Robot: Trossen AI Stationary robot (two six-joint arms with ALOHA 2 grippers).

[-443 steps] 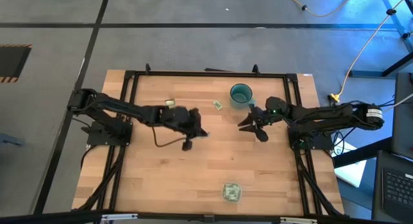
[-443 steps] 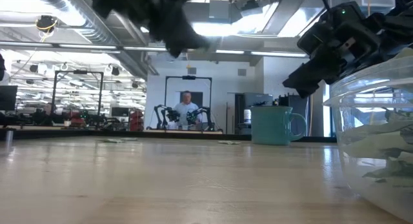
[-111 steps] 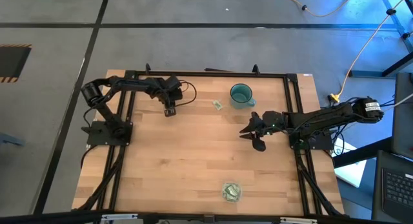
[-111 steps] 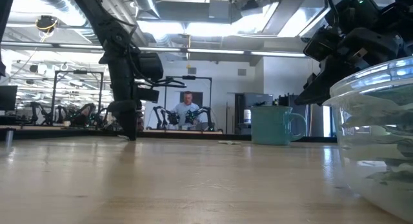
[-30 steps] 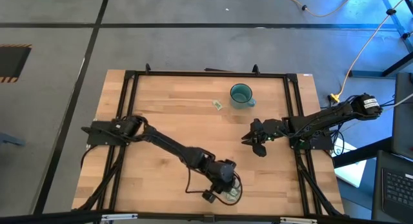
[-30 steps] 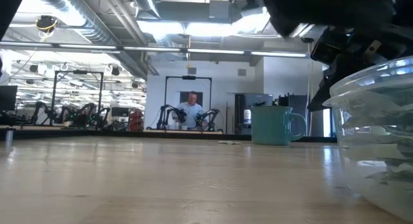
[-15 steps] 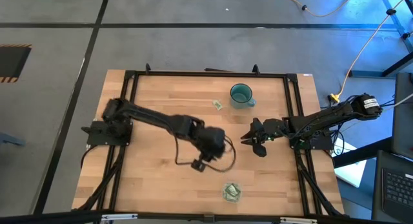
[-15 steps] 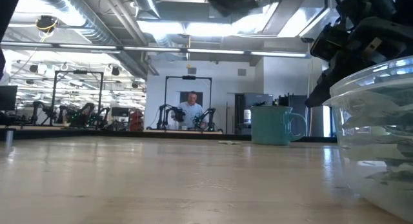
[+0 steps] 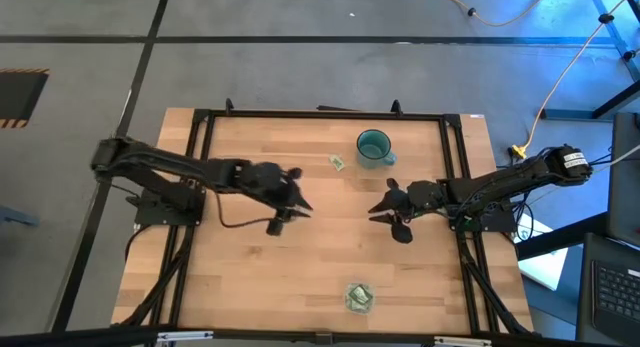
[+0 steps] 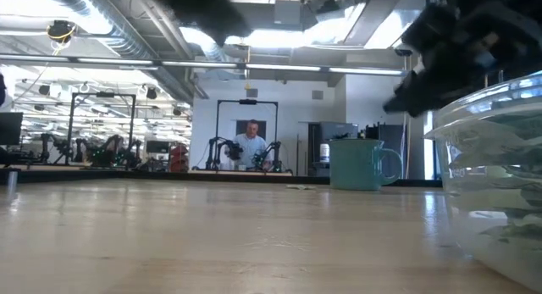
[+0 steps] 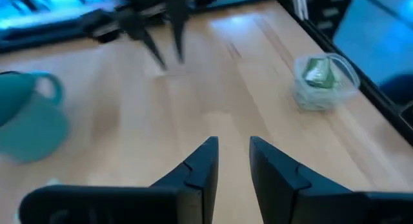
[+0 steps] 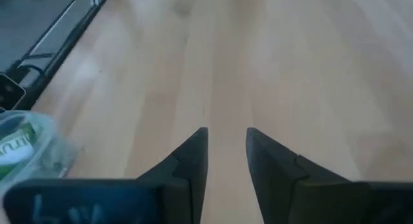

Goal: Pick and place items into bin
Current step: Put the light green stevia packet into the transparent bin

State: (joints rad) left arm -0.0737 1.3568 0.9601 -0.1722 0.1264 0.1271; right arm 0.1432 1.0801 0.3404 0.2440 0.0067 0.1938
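The bin [image 9: 359,297], a clear round tub with several pale green and white packets inside, stands near the table's front edge; it also shows in the low view [image 10: 500,175]. One loose packet [image 9: 338,162] lies flat on the wood beside the teal mug [image 9: 373,145]. My left gripper [image 9: 298,197] hovers over the table's middle-left, open, with nothing between its fingers [image 11: 233,150]. My right gripper [image 9: 382,209] hovers at the middle-right, pointing toward the left one, open and holding nothing [image 12: 226,143].
The teal mug with a handle stands at the far middle [image 10: 364,163]. A black frame [image 9: 200,122] runs round the table's edges. Bare wood lies between the two grippers and the bin. A person sits far behind the table [image 10: 248,146].
My left gripper has swung up and away from above the bin at the front edge, toward the far left, and is now over the table's middle-left. My right gripper has rolled a little in place. The bin and the loose packet have not moved.
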